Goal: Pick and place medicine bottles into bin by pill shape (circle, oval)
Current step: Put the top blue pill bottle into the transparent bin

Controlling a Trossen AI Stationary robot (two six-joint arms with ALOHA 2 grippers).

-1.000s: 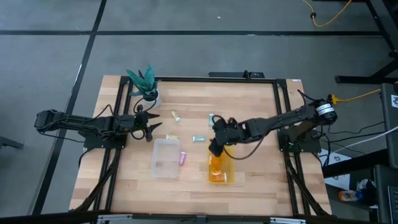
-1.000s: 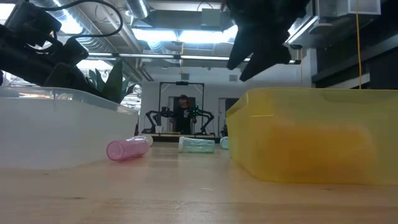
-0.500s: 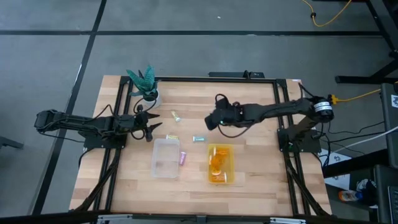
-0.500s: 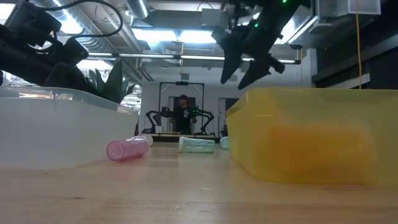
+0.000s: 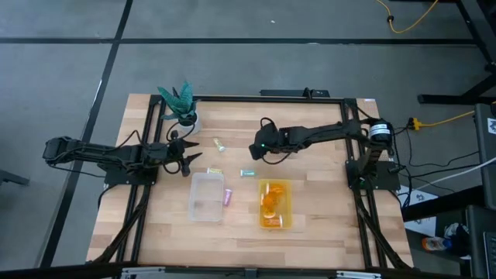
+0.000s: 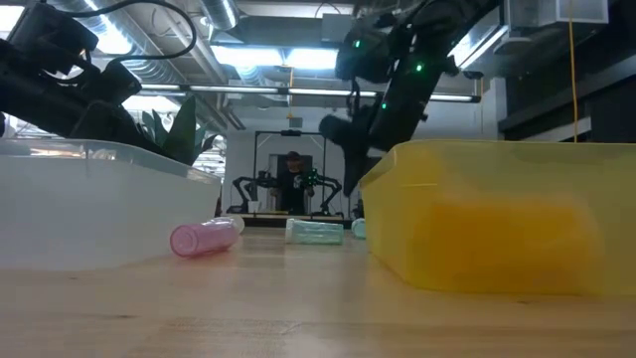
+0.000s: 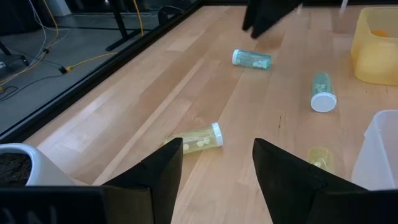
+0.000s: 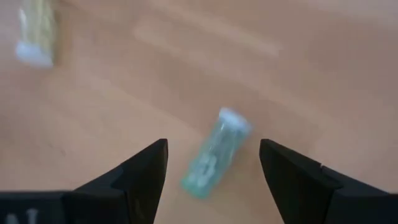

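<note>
My right gripper [image 5: 255, 150] hangs wide and empty over the tabletop [image 5: 310, 124], just beside a teal bottle [image 5: 248, 173] lying loose; the left gripper [image 5: 188, 160] waits open near the plant [image 5: 178, 101]. From the low view, the yellow bin [image 6: 502, 214] and clear bin [image 6: 99, 199] flank a pink bottle [image 6: 204, 237]. My wrist camera frames that teal bottle [image 8: 214, 152] between my fingers: probably light, stiff, slick and rolling, so I'd pinch across its middle

Medicine bottles, small cylinders, all lay on their sides on the bench [image 5: 310, 217].
- Pink bottle [image 5: 228, 196]: between clear bin [image 5: 206, 197] and yellow bin [image 5: 275, 204].
- Teal bottle [image 5: 248, 173]: near both bins.
- Pale yellow-green bottle [image 5: 219, 144]: white cap.
- Orange bottles [image 5: 270, 205]: heaped inside yellow bin.
</note>
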